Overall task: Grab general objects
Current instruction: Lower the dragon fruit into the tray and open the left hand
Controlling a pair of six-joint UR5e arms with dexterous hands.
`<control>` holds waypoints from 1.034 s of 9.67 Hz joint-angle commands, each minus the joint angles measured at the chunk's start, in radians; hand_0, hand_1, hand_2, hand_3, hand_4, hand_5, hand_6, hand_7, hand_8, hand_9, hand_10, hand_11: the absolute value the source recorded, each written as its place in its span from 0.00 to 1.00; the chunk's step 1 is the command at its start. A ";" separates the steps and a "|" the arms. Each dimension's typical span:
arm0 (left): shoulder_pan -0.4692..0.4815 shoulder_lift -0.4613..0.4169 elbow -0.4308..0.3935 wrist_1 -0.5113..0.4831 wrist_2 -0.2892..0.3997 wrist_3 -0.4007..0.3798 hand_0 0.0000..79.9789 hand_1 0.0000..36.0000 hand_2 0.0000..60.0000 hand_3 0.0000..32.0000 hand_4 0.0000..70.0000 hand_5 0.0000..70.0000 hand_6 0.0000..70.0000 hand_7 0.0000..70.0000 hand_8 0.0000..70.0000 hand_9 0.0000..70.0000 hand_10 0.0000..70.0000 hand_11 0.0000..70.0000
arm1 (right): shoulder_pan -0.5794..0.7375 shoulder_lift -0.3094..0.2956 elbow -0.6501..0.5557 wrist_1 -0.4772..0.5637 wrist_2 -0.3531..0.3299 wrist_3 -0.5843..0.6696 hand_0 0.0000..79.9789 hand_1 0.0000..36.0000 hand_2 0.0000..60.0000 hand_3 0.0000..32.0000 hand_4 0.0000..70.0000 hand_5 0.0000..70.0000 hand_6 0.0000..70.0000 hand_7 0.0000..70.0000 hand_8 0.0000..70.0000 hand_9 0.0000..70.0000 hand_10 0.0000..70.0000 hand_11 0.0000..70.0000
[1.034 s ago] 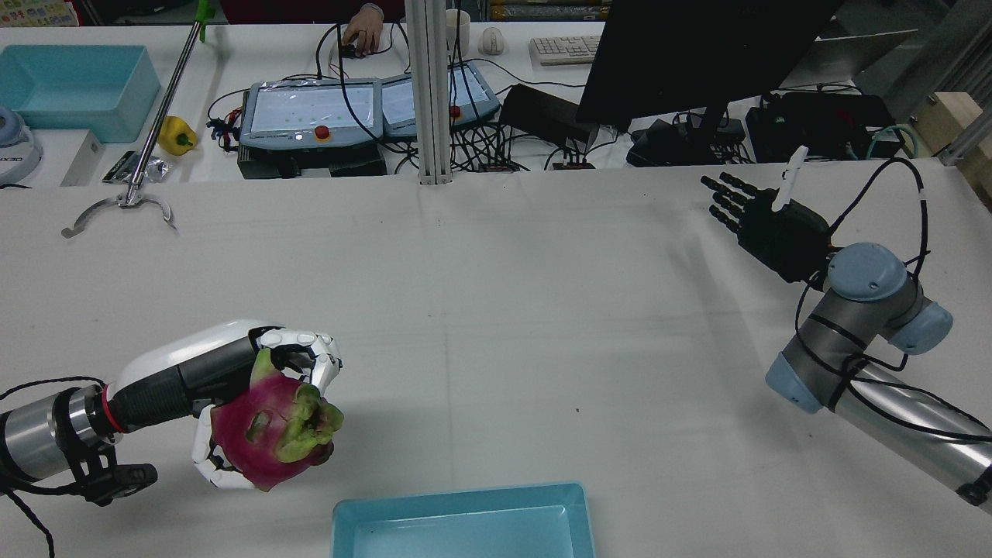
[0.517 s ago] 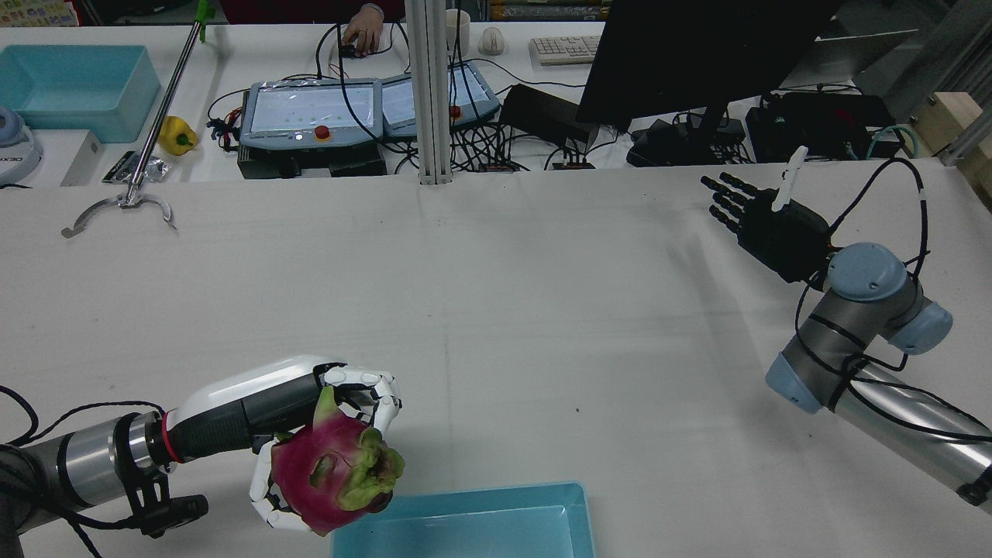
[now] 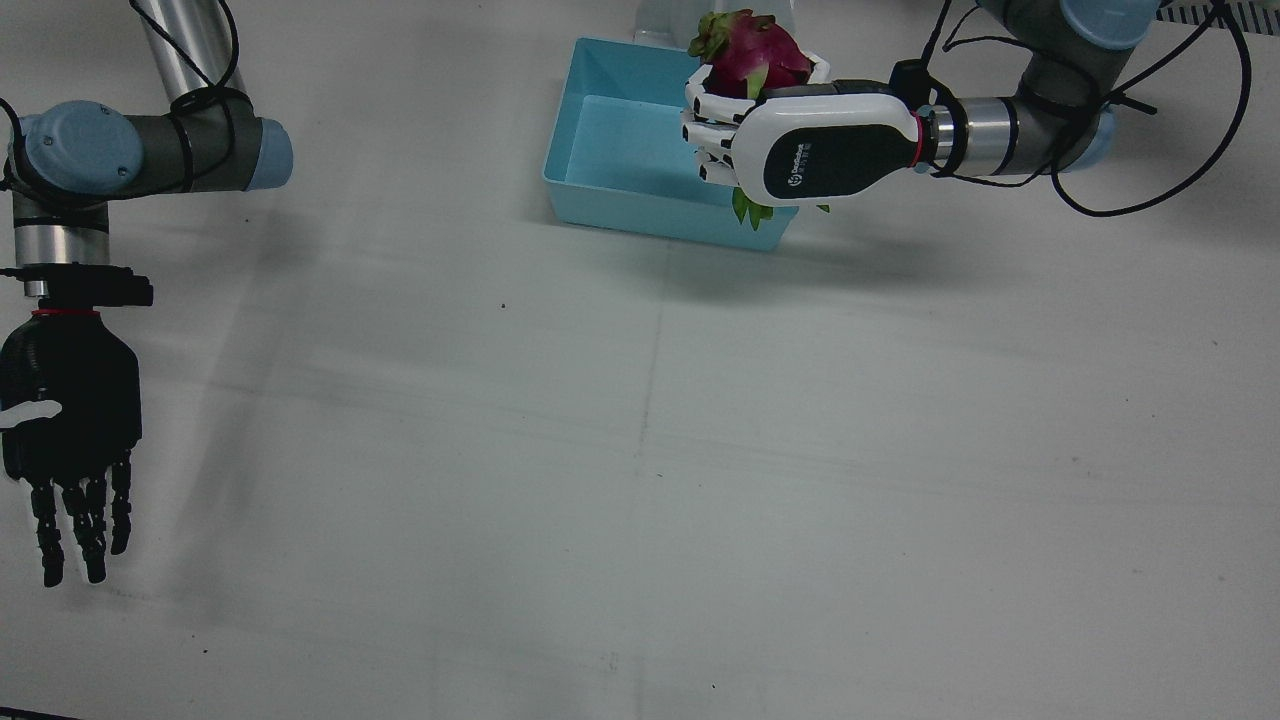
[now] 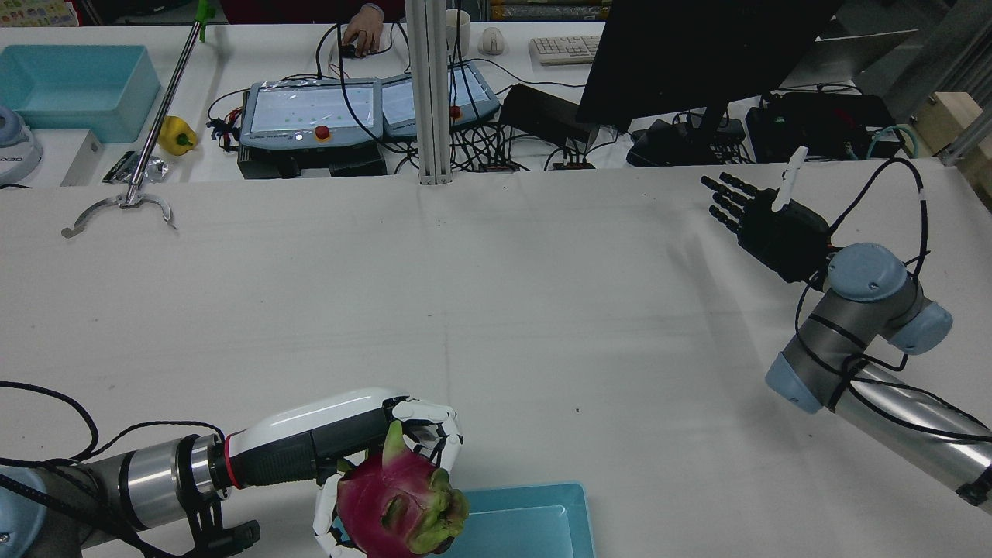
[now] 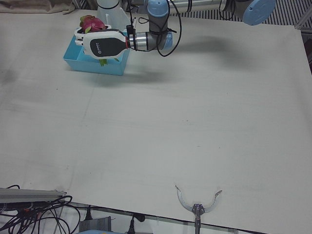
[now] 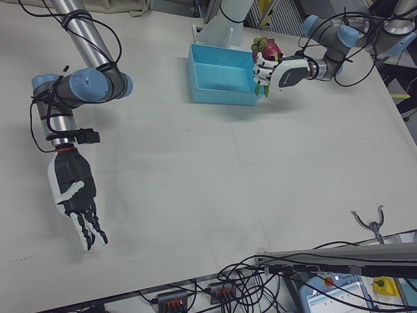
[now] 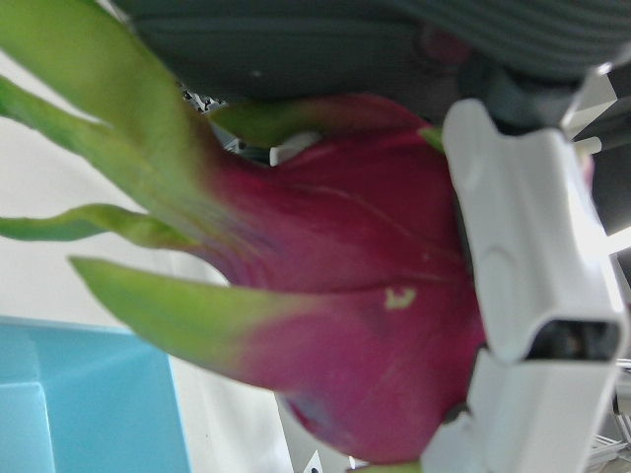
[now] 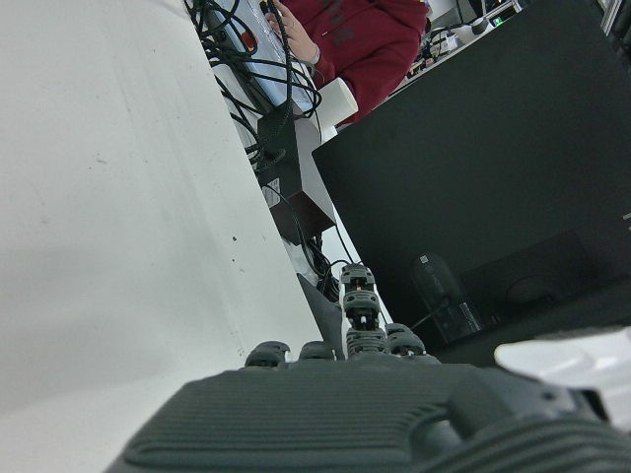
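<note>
Worktop: white table, blue bin at the robot-side edge.
Change: left hand, fingers clasped around dragon fruit, has carried it over the bin's corner.
Right hand: spread, empty.
Meaning: release seems next.

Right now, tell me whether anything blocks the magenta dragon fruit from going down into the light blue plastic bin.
Nothing visible does. The left hand holds the magenta dragon fruit at the light blue plastic bin's edge. The bin's interior looks empty, and the right hand is far off, open.
</note>
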 commanded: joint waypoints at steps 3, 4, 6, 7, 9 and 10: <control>0.047 -0.065 -0.004 0.085 0.002 0.032 1.00 1.00 1.00 0.00 1.00 1.00 1.00 1.00 1.00 1.00 1.00 1.00 | 0.000 0.000 0.000 0.000 0.000 0.000 0.00 0.00 0.00 0.00 0.00 0.00 0.00 0.00 0.00 0.00 0.00 0.00; 0.063 -0.079 -0.003 0.107 0.000 0.034 1.00 1.00 1.00 0.00 1.00 1.00 1.00 1.00 1.00 1.00 1.00 1.00 | 0.000 0.000 0.000 0.000 0.000 0.000 0.00 0.00 0.00 0.00 0.00 0.00 0.00 0.00 0.00 0.00 0.00 0.00; 0.070 -0.123 -0.007 0.170 0.002 0.084 1.00 1.00 1.00 0.00 1.00 1.00 1.00 1.00 0.97 1.00 1.00 1.00 | 0.000 0.000 0.000 0.000 0.000 0.000 0.00 0.00 0.00 0.00 0.00 0.00 0.00 0.00 0.00 0.00 0.00 0.00; 0.075 -0.125 -0.007 0.171 0.002 0.086 1.00 1.00 1.00 0.00 1.00 1.00 1.00 1.00 0.95 1.00 1.00 1.00 | 0.000 0.000 0.000 0.000 0.000 0.000 0.00 0.00 0.00 0.00 0.00 0.00 0.00 0.00 0.00 0.00 0.00 0.00; 0.090 -0.127 -0.006 0.171 0.000 0.086 1.00 1.00 1.00 0.00 1.00 1.00 1.00 1.00 0.94 1.00 1.00 1.00 | 0.000 0.000 0.000 0.000 0.000 0.000 0.00 0.00 0.00 0.00 0.00 0.00 0.00 0.00 0.00 0.00 0.00 0.00; 0.106 -0.128 0.000 0.173 0.000 0.086 1.00 1.00 1.00 0.00 1.00 1.00 1.00 1.00 0.91 1.00 1.00 1.00 | 0.000 0.000 0.000 0.000 0.000 0.000 0.00 0.00 0.00 0.00 0.00 0.00 0.00 0.00 0.00 0.00 0.00 0.00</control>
